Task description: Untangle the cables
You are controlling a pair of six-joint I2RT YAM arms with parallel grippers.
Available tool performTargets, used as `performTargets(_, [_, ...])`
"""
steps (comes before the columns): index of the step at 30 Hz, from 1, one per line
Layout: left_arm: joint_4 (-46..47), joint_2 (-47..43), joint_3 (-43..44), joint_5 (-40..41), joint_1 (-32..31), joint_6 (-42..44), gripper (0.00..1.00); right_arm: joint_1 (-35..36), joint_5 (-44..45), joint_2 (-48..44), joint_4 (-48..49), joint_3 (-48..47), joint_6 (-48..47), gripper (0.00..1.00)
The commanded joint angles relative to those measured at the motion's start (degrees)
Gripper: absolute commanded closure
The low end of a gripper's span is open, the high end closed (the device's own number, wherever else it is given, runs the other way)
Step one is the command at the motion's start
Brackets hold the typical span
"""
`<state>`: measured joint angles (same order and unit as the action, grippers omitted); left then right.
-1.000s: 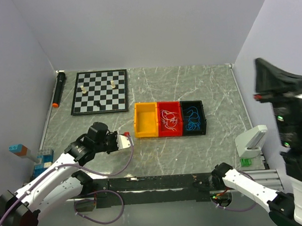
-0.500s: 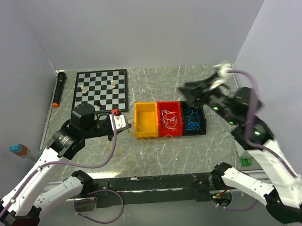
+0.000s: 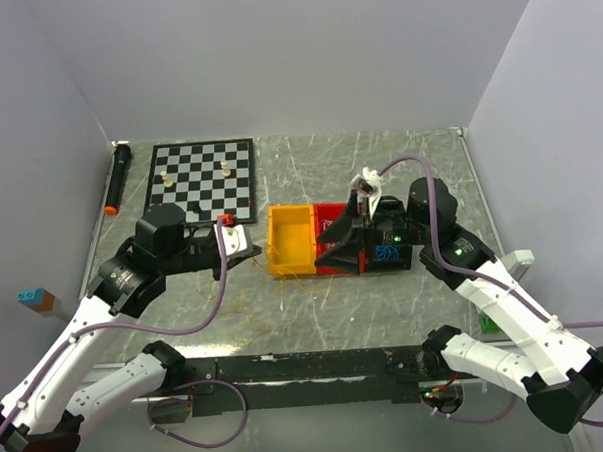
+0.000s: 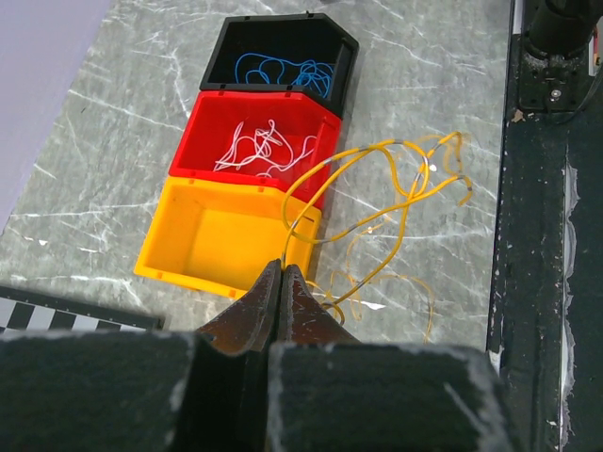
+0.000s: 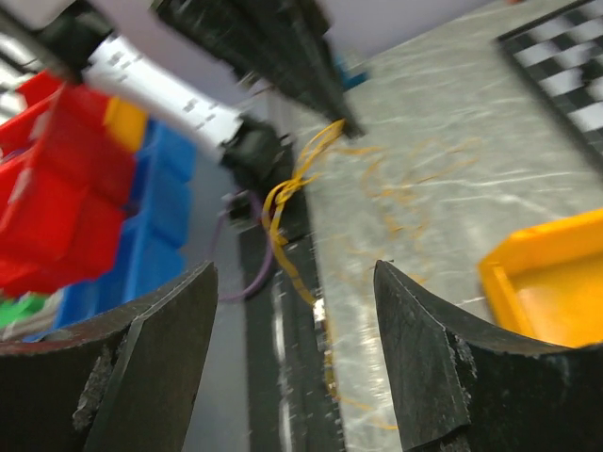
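The left claw (image 4: 283, 275) is clenched on the yellow cable (image 4: 332, 160), its two tips pressed together with a strand running out from between them. The right claw (image 5: 294, 273) is released, fingers spread wide and nothing between them.

From the left claw's tips the yellow cable hangs down in loose loops and stretches away to the right, towards the right arm. More of its curls trail onto the table (image 4: 424, 56), just near of the yellow bin (image 4: 217, 235). So the cable's long axis runs roughly from one claw to the other, with the free loops on the right claw's side. By my reading, the right claw is the one placed to take the far loops and pull them apart from the pinched end.

The white cables (image 4: 264, 151) lie in the red bin (image 4: 191, 139) and the blue cables (image 4: 283, 68) in the black bin (image 4: 344, 56). The yellow bin is empty.

The overhead view places the right claw (image 3: 344, 246) above the red bin and the left claw (image 3: 244, 244) just left of the yellow bin, but it barely shows the thin yellow strands. The left wrist view shows the loops clearly, though not the right claw. The right wrist view, blurred, shows the yellow cable (image 5: 300, 184) hanging ahead of its spread fingers.
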<state>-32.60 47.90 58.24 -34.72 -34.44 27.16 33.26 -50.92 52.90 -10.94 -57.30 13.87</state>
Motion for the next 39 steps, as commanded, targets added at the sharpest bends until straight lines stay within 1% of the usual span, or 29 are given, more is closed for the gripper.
performTargets(1, [2.3,0.4,1.7,-0.6,0.4,-1.7,0.99,2.8,-8.2,0.7,4.9,1.3,0.1,0.26])
performTargets(3, [3.5,0.5,1.6,0.1,0.5,-2.6,0.99,4.8,-7.0,2.2,2.5,0.0,-1.8,0.26])
performTargets(8, [6.7,0.9,1.3,1.7,0.8,-5.4,0.99,10.2,-3.6,6.9,0.2,-2.3,-4.4,0.26])
performTargets(11, [7.7,0.9,1.3,2.0,0.9,-6.4,0.99,12.4,0.4,9.6,-1.1,-3.3,-5.6,0.29])
performTargets(13, [7.6,0.8,1.4,1.7,0.9,-6.6,0.99,13.1,2.9,10.9,-2.1,-4.0,-6.4,0.33])
performTargets(15, [7.6,0.6,1.4,1.2,1.1,-7.0,0.99,13.2,4.7,11.9,-2.8,-4.5,-6.8,0.40])
performTargets(17, [7.3,0.5,1.4,0.7,1.0,-7.3,0.99,13.2,5.9,12.2,-2.9,-4.8,-7.0,0.54])
performTargets(21, [7.5,0.3,1.4,0.7,1.2,-7.6,0.99,13.2,9.7,11.7,-5.2,-5.8,-8.1,0.97])
performTargets(22, [7.5,0.2,1.3,1.1,1.1,-7.7,0.99,13.3,10.9,11.3,-6.6,-6.2,-8.9,1.00])
performTargets(27, [8.9,-0.3,0.7,2.9,1.5,-9.3,0.98,13.2,17.6,7.1,-15.1,-8.7,-12.9,1.00])
performTargets(30, [10.0,-0.4,0.4,3.3,1.6,-10.7,0.89,13.2,19.5,4.7,-18.7,-10.1,-13.3,1.00])
performTargets(31, [10.3,-0.4,0.3,3.4,1.7,-11.2,0.79,13.3,20.2,4.3,-19.8,-10.6,-13.3,1.00])
performTargets(33, [10.5,-0.5,-0.1,3.0,1.8,-11.8,0.50,13.3,21.0,3.6,-20.7,-11.3,-15.3,1.00])
performTargets(39, [9.9,-0.9,-0.8,-0.4,2.4,-12.8,0.44,13.4,20.1,3.9,-21.8,-13.7,-15.7,1.00])
